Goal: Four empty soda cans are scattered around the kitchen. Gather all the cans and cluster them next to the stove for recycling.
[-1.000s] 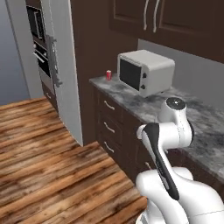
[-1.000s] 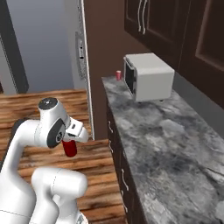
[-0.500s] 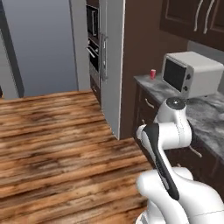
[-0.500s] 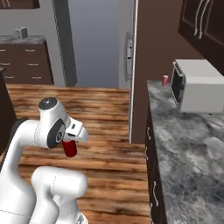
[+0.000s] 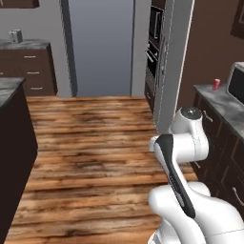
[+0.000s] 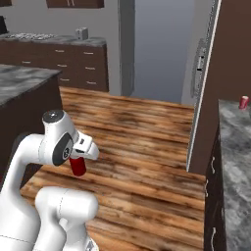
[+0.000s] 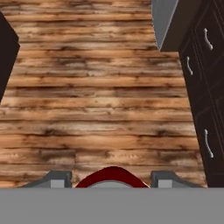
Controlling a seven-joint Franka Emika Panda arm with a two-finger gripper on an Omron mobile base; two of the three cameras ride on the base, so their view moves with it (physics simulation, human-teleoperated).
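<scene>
One soda can [image 6: 78,166] is clamped in your fingers [image 7: 57,179] for the haul stove-wards, another can [image 5: 216,84] waits on the counter [image 5: 224,106].

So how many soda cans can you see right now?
2. One can is held in the gripper above the wood floor; another can stands on the right-hand counter. Others may be out of sight.

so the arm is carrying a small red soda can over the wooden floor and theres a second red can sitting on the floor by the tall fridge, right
Not quite. The second small red soda can stands on the grey marbled stone counter, not on the floor, as the right base view shows. The rest holds: the gripper carries a small red soda can above the wooden plank floor.
</scene>
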